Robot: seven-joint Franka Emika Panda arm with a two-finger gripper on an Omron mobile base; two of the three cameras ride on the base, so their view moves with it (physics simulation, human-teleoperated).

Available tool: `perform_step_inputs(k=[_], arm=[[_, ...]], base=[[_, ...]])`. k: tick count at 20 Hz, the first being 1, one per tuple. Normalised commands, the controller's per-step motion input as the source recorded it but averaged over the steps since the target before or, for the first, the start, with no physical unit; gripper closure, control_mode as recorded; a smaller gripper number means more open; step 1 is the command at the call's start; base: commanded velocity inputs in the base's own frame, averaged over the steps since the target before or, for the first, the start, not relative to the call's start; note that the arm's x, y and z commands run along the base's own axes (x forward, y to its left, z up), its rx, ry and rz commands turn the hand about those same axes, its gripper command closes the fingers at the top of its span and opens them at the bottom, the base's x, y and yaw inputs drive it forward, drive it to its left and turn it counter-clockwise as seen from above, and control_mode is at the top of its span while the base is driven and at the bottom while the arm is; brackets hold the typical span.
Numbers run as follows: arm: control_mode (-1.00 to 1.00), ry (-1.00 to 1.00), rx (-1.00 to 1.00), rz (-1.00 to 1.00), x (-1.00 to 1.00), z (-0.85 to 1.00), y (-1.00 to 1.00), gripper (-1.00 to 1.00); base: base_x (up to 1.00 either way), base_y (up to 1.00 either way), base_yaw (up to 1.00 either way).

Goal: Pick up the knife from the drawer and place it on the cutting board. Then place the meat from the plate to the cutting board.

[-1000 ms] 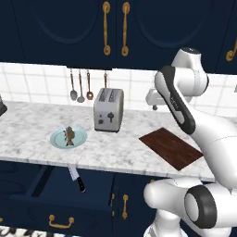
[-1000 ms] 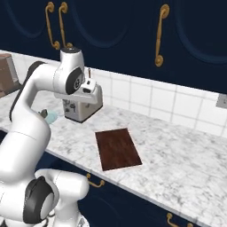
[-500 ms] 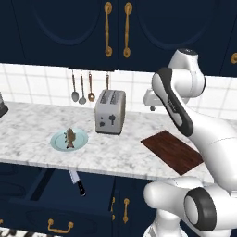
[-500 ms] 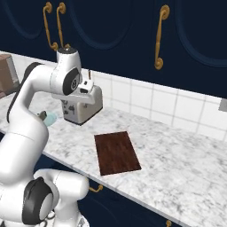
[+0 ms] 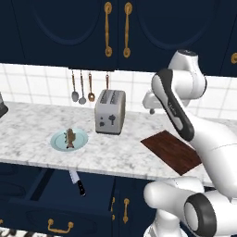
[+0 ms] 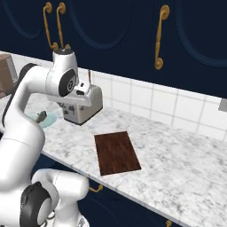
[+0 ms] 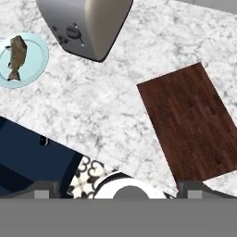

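Observation:
The black-handled knife [image 5: 77,181] lies in the open navy drawer [image 5: 34,196] below the counter's front edge. On the counter the brown meat [image 5: 70,137] rests on the pale blue-green plate [image 5: 59,141], left of the toaster. The dark wooden cutting board [image 5: 172,152] lies bare at the right. My gripper [image 7: 120,189] is open, its fingertips [image 7: 46,188] wide apart with nothing between them. It hangs high over the counter's front edge, between the toaster and the board [image 7: 192,120]. From the hand I see the meat [image 7: 15,56], the plate [image 7: 32,69] and a corner of the drawer [image 7: 28,157].
A silver toaster [image 5: 110,111] stands at the back between plate and board. Spoons and a ladle [image 5: 82,88] hang on the tiled wall. Navy upper cabinets with brass handles [image 5: 108,28] run above. A tan knife block [image 6: 5,73] stands at the far left.
The hand has edged slightly left towards the toaster. Knife, meat, plate and board lie where they were.

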Motion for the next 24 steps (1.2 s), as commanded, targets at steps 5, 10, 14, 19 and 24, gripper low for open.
perform_step_inputs(k=[5,10,14,19,24], arm=[[-1.0,0.04,-0.02,-0.1,-0.62,-0.93,1.0,-1.0],[-1.0,0.03,0.0,-0.15,-0.27,-1.0,1.0,-1.0],[-1.0,0.08,0.0,-0.16,-0.01,-0.89,1.0,-1.0],[-1.0,0.08,0.0,-0.15,0.0,-0.74,1.0,-1.0],[-1.0,0.13,0.0,-0.06,0.0,-0.57,1.0,-1.0]], base=[[0.0,0.0,0.0],[0.0,0.0,0.0],[0.0,0.0,0.0],[0.0,0.0,0.0],[0.0,0.0,0.0]])
